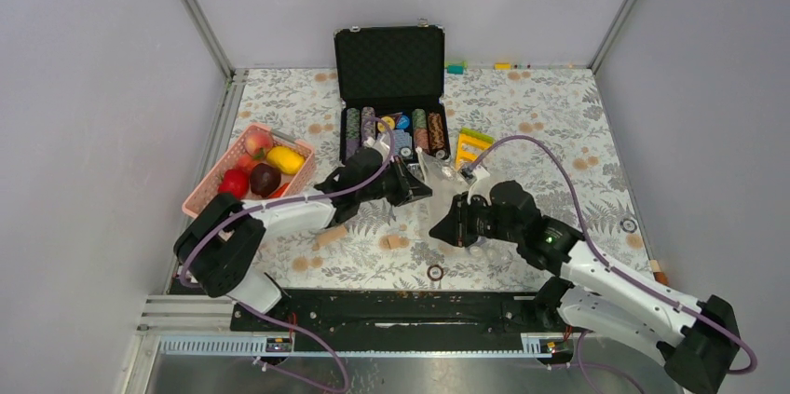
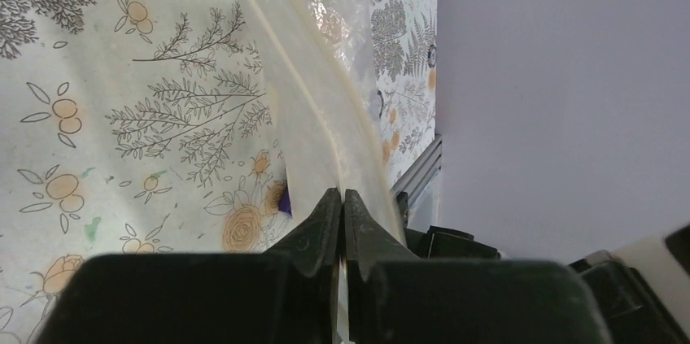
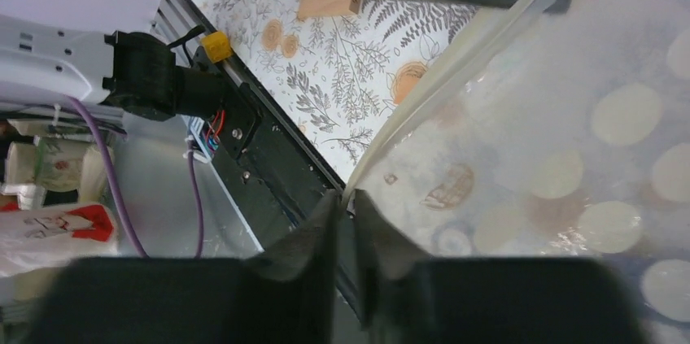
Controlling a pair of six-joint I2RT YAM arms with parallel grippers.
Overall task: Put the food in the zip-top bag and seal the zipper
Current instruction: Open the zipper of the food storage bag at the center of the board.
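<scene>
Blending into the flowered table cover, the zip-top bag is barely made out from above, its outline largely covered by the two arms at mid-table. Its mouth edge is shown pinched in both wrist views: the left gripper is closed on the pale zipper strip, and the right gripper is clamped on the bag's rim, the jaws nearly touching in each. Whether anything lies inside the pouch cannot be told. The food is held in the pink lattice basket at the left, well apart from the bag: rounded peach, yellow, red and dark-red pieces. Round chips are ranked in an open black case lined with dimpled foam. The bag film is clear, soft and creased, printed with white dots.
</scene>
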